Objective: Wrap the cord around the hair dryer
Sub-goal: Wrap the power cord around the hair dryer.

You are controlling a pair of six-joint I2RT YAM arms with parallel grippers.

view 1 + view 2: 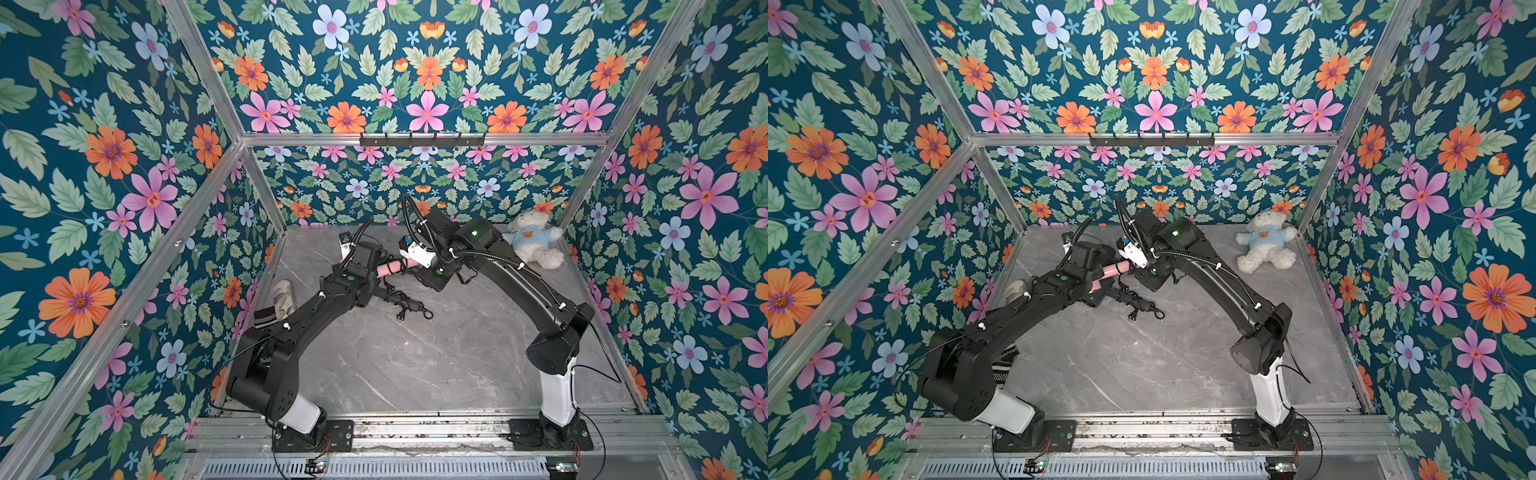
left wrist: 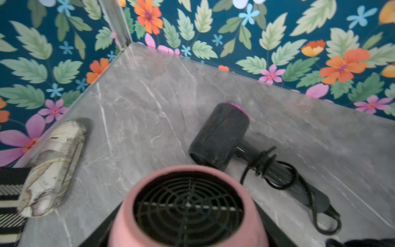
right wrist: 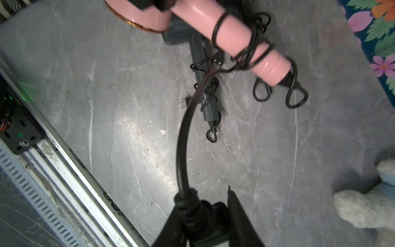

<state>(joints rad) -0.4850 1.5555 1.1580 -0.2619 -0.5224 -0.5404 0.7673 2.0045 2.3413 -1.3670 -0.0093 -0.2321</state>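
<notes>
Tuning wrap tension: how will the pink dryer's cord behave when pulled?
Likely limp but slightly springy: the cord holds a smooth arc from the right gripper to the pink hair dryer. Wraps there look loose and uneven, so they may slip along the glossy handle.

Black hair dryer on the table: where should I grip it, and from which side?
Likely its handle, from above, jaws across it: the black hair dryer lies flat on the table and the handle is far slimmer than the barrel. Cord coils there may slip.
</notes>
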